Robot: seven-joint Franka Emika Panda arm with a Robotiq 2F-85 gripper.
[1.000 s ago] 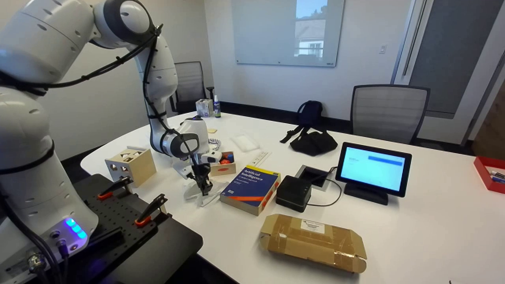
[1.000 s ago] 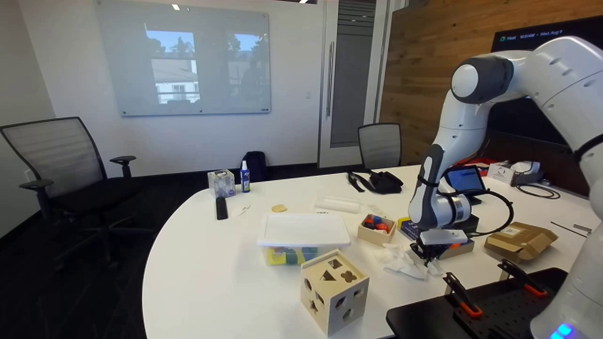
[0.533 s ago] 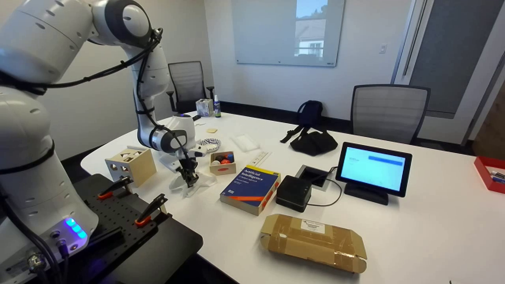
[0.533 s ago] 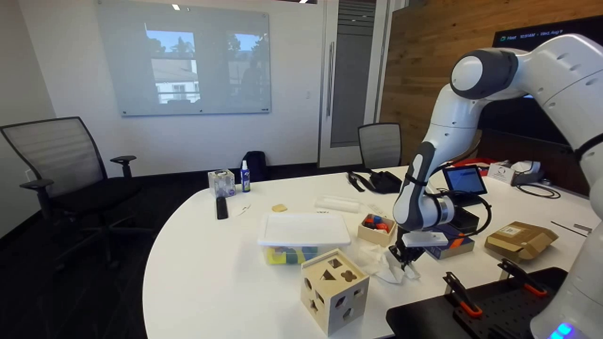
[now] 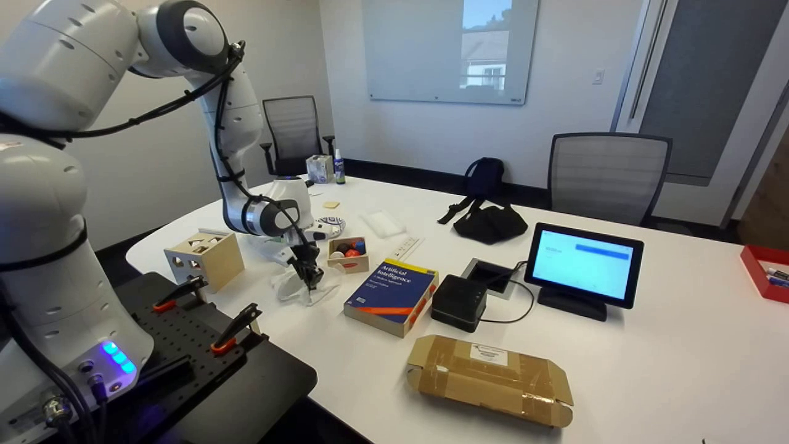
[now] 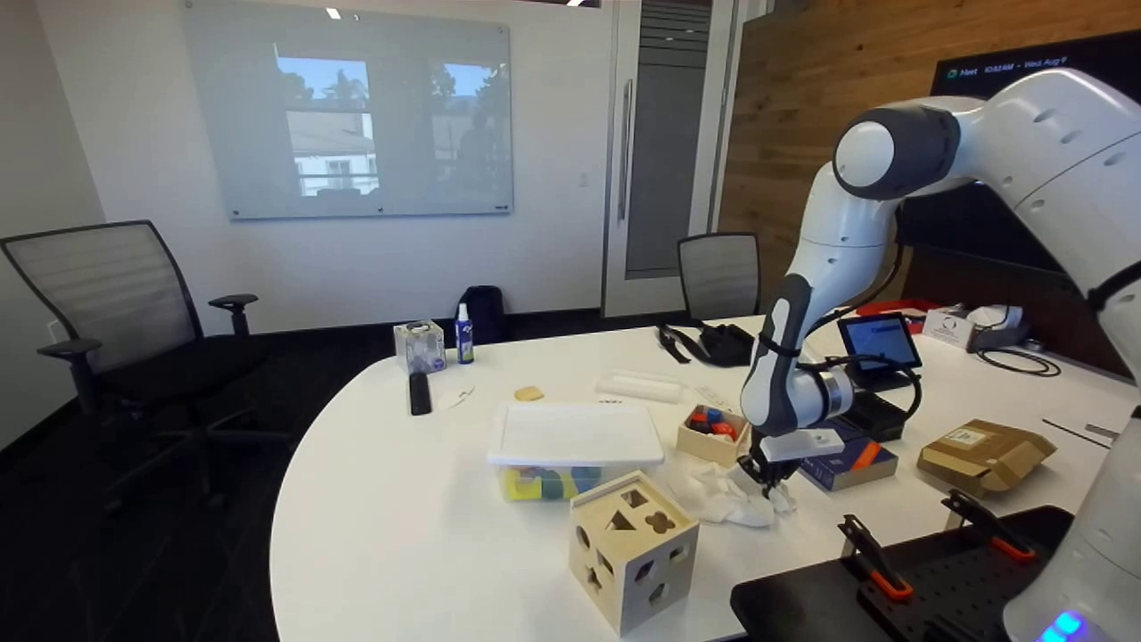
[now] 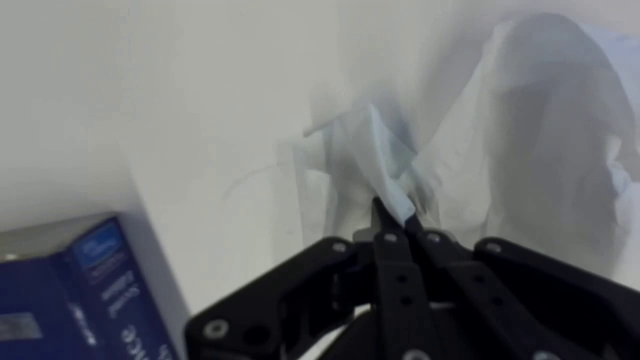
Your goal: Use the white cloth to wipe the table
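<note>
While one tool pinches one cloth, one book lies near.

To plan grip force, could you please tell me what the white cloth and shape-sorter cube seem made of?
White cloth: thin, matte fabric or perhaps paper tissue, judging by its soft, crumpled folds.
Shape-sorter cube: probably smooth, unpainted wood, given its pale tan faces and clean cutouts.
</note>
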